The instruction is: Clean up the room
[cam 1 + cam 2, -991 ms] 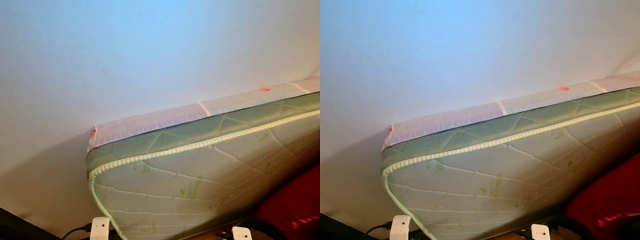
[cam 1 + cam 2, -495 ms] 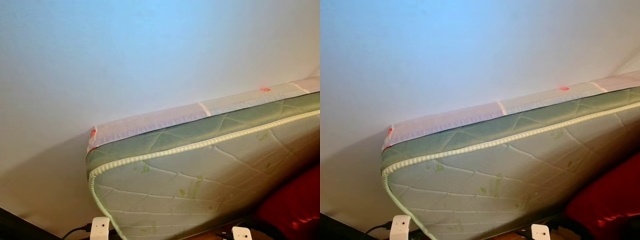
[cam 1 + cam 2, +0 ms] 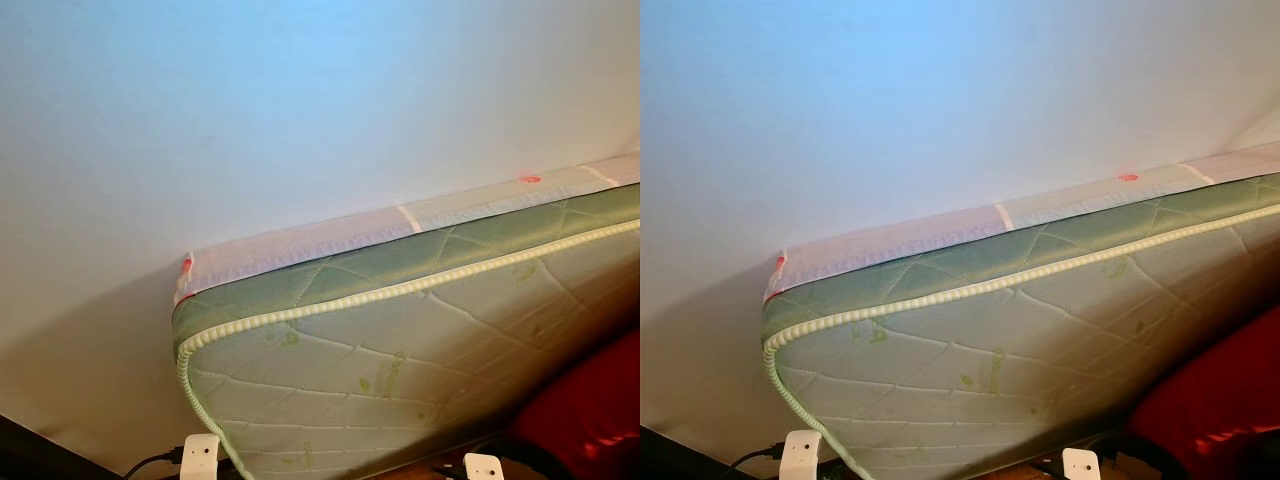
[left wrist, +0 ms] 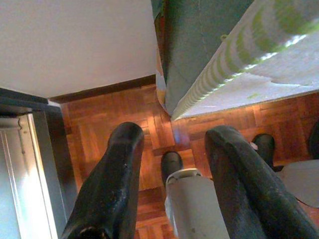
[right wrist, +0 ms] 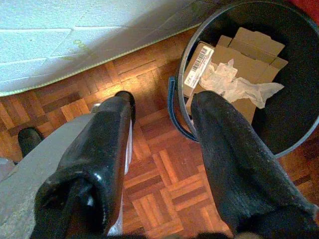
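Below, both grippers are held with fingers apart, clamped on nothing.
Beyond the right gripper (image 5: 159, 149) fingers, a round black bin (image 5: 299, 64) of cardboard is seen; past the left gripper (image 4: 172, 172), a green quilted mattress (image 4: 209, 45).

- Ahead of us a mattress (image 3: 420, 350) stands on edge against the wall (image 3: 300, 110).
- Bin (image 5: 294, 74) on the floor (image 5: 159, 184) beside the mattress, cardboard (image 5: 249, 50) and crumpled paper (image 5: 234, 82) in it.

Soft bluish light washes the wall (image 3: 300, 100), shadow pools beneath the mattress (image 3: 400, 340), and all views stay sharp.
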Motion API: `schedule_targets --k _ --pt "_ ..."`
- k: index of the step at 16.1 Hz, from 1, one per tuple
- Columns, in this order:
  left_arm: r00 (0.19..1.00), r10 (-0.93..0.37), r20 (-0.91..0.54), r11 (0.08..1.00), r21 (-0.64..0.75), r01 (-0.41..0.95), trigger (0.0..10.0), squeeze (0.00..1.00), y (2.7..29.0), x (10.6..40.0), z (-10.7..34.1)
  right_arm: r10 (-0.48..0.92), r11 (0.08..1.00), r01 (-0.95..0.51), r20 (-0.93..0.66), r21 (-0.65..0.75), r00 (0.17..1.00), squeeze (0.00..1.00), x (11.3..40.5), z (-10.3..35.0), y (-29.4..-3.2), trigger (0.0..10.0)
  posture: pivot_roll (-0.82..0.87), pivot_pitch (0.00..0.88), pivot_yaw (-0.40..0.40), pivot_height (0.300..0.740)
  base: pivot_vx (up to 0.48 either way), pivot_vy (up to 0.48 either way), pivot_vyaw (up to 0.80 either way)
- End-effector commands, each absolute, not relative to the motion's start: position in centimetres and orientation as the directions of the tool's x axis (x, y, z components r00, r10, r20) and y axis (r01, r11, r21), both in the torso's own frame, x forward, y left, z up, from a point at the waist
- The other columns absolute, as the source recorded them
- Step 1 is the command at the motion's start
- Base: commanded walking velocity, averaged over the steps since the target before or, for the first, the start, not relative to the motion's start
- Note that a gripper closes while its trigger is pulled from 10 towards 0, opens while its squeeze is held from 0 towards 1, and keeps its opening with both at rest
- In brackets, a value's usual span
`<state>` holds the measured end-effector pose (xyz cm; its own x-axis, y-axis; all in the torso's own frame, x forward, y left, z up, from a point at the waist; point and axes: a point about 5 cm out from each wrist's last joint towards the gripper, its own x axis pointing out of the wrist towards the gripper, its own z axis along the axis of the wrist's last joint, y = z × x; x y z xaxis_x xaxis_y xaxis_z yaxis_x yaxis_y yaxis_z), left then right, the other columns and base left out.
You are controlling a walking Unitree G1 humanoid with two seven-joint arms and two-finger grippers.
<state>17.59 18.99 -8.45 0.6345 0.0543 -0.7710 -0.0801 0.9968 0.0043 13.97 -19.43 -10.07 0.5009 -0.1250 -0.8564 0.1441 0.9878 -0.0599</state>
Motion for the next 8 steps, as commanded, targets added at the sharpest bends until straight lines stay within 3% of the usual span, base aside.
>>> schedule_targets --k 1,3,8 --pt "0.478 0.097 -0.873 0.986 0.018 -0.168 10.0 0.0 25.95 10.42 -9.5 0.072 0.984 0.104 -0.858 0.144 0.509 0.0 15.23 -9.79 -17.9 10.0 0.0 0.037 0.0 0.74 0.0 0.0 0.0" --pt "0.478 0.097 -0.873 0.986 0.017 -0.169 10.0 0.0 25.93 10.4 -9.51 0.071 0.984 0.104 -0.858 0.143 0.509 0.0 15.22 -9.8 -17.92 10.0 0.0 0.037 -0.001 0.74 0.0 0.0 0.0" --pt "0.477 0.097 -0.873 0.985 0.016 -0.171 10.0 0.0 25.89 10.39 -9.53 0.071 0.984 0.103 -0.859 0.142 0.507 0.0 15.21 -9.8 -17.96 10.0 0.0 0.038 -0.002 0.74 -0.246 0.0 0.0"
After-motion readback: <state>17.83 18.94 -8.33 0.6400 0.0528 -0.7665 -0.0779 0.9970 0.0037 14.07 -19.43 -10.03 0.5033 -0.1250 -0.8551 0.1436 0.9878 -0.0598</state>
